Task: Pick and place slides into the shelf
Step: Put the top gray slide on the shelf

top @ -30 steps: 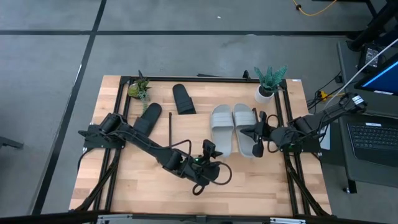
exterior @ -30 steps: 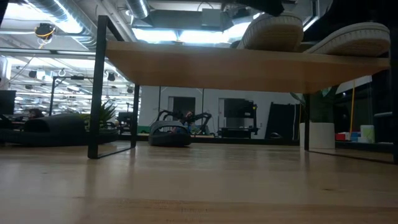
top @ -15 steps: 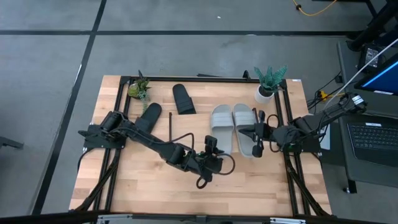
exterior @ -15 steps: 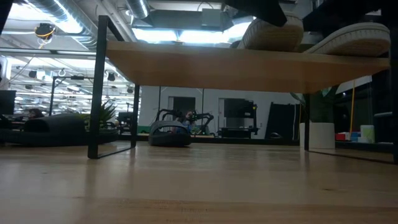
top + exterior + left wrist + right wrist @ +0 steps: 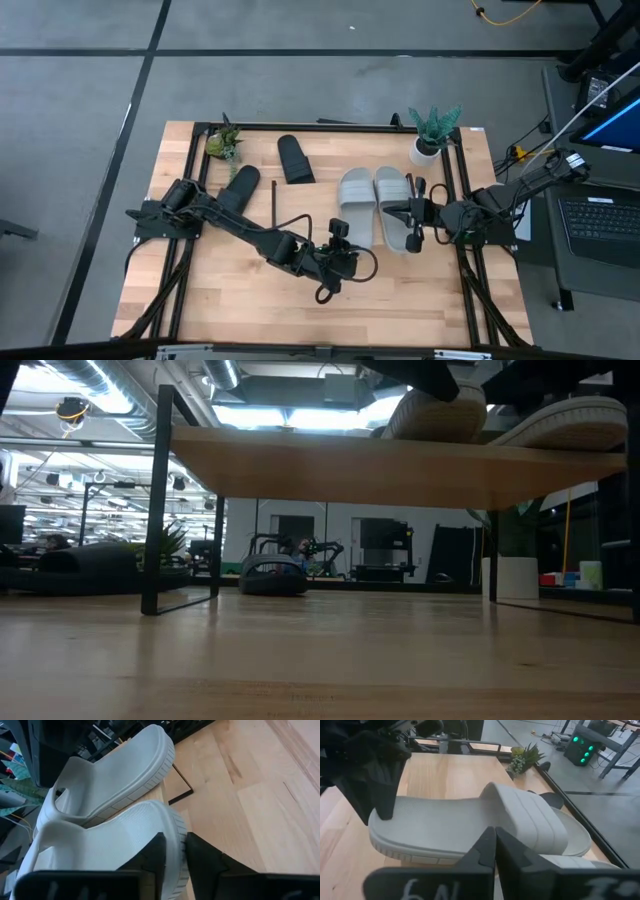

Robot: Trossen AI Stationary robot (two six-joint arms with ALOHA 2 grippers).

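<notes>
High view: light-wood table point(image 5: 220, 300) on grey floor; matte grey slides point(image 5: 375, 205) side by side. Left tool point(image 5: 341, 237) pinching one's heel; right tool point(image 5: 412, 213) closed, empty.

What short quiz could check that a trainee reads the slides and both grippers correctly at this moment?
1. How many grey slides rest on the shelf?
2. True or false: the right gripper has its fingers spread wide.
3. What do the fingers of the left gripper pinch? A: a cup. B: the heel rim of a grey slide. C: a brush.
Key: 1: two. 2: false, they are shut. 3: B.
</notes>
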